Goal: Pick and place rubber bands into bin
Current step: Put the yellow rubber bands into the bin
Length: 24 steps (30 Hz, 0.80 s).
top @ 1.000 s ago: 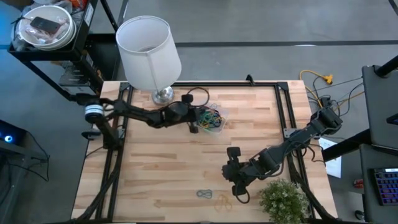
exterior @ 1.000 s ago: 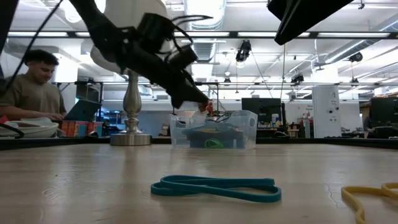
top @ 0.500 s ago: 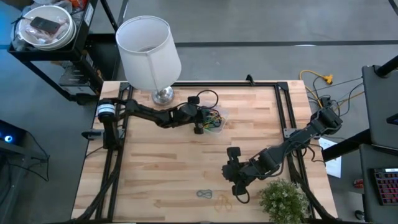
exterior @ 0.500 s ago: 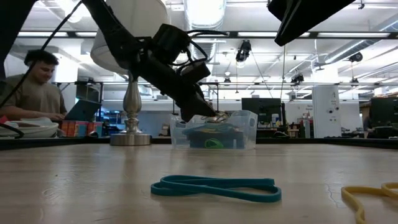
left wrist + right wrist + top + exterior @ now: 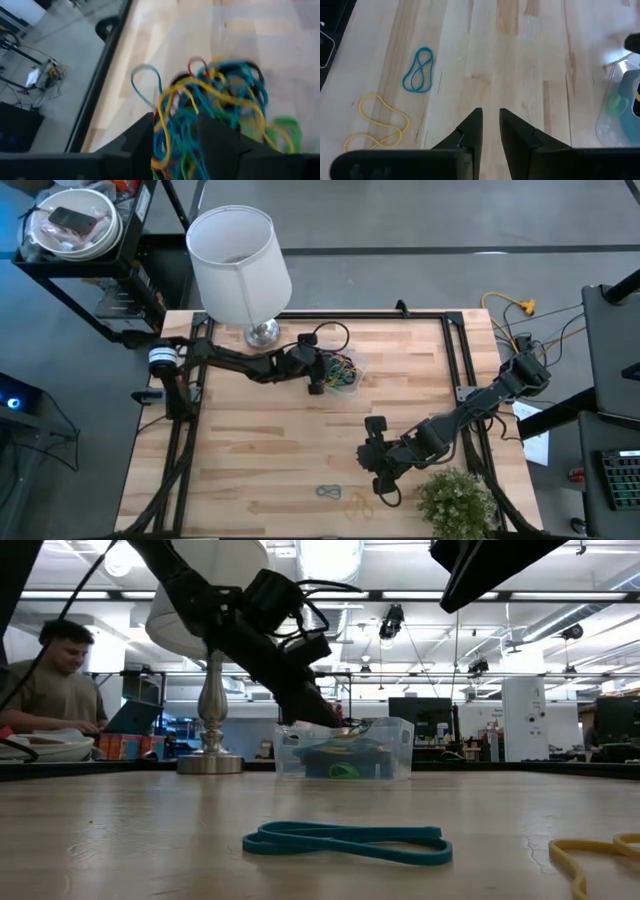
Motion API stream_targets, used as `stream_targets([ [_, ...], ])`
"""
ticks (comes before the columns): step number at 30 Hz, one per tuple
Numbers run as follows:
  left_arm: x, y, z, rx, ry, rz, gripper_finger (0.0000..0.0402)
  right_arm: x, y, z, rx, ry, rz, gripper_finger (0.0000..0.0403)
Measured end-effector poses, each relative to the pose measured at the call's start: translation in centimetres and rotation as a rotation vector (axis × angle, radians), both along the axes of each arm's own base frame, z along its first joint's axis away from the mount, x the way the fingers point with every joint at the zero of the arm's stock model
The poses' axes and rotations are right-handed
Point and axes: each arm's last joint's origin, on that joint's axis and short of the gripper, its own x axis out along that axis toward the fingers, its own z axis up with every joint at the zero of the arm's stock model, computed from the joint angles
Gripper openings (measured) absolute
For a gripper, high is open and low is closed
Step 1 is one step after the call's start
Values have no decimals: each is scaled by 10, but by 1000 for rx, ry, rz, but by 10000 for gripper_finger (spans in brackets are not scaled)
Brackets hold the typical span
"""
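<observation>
Left gripper [image 5: 318,375] is hovering at the bin [image 5: 352,383] with its fingers [image 5: 214,145] parted, gripping nothing, over the tangle of rubber bands [image 5: 215,110] inside (mostly blue and yellow). Toward six o'clock on the table [image 5: 260,450], I'm seeing the right gripper [image 5: 378,480] waiting, narrowly parted and empty, near a blue band [image 5: 419,70] and a yellow band [image 5: 372,122].

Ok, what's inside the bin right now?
The bin holds a tangled heap of rubber bands in blue, yellow, red and green. The left end effector hangs over it, hiding part of the pile, so no count.
</observation>
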Motion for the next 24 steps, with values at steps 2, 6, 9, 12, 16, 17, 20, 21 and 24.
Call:
stream_targets([
  [2, -6, -4, 4, -8, 43, -8, 146, 1, 0, -1, 2, -6, -1, 59],
  [6, -23, -20, 16, -45, 149, -45, 157, 2, 1, -8, 4, -9, -1, 59],
  [9, -40, -38, 24, -86, 194, -74, 158, 5, 3, -16, 19, -20, 4, 59],
  [12, -58, -58, 29, -101, 183, -124, 158, 7, 6, -25, 54, 1, 30, 59],
  [16, -84, -84, 34, -102, 140, -208, 158, 13, 15, -45, 149, 51, 104, 59],
  [17, -92, -90, 34, -110, 127, -223, 158, 14, 17, -50, 176, 69, 126, 59],
  [20, -110, -104, 35, -130, 70, -271, 158, 18, 23, -63, 225, 110, 169, 59],
  [21, -115, -108, 35, -132, 45, -287, 158, 19, 24, -67, 233, 126, 174, 59],
  [24, -128, -116, 35, -136, -43, -333, 158, 21, 26, -77, 270, 170, 144, 59],
])
